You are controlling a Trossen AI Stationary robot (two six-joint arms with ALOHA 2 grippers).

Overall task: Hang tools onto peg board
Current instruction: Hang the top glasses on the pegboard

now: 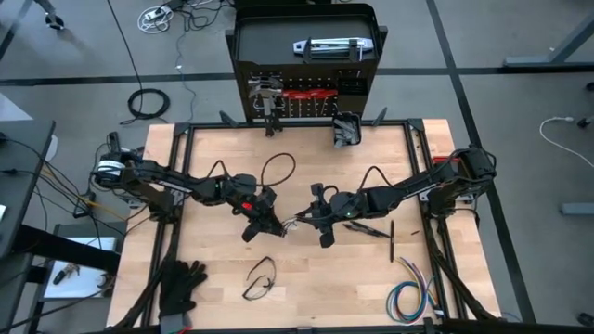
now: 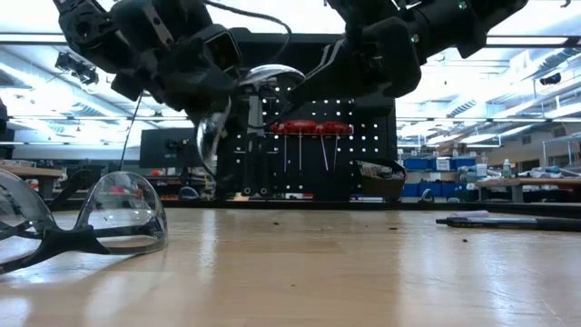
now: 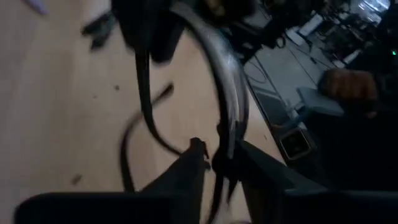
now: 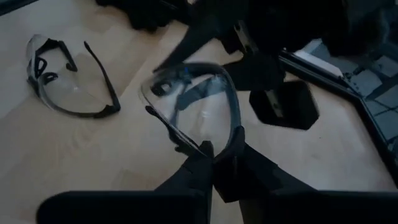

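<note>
both grippers meet mid-table on clear safety glasses (image 4: 189, 102): right gripper (image 4: 222, 144) pinches the lens rim, left gripper (image 3: 214, 155) clamps the frame. one should loosen before carrying toward the peg board (image 1: 302, 97) at twelve o'clock.

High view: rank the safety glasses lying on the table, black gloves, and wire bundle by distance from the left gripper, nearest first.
From the left gripper, at table centre:
1. Safety glasses, on the table just toward the front edge.
2. Black gloves, front-left corner.
3. Coloured wire bundle, front-right, past the right gripper.

Wooden table (image 1: 213, 306): glasses (image 1: 260, 278), gloves (image 1: 181, 283), wires (image 1: 413, 297)
</note>
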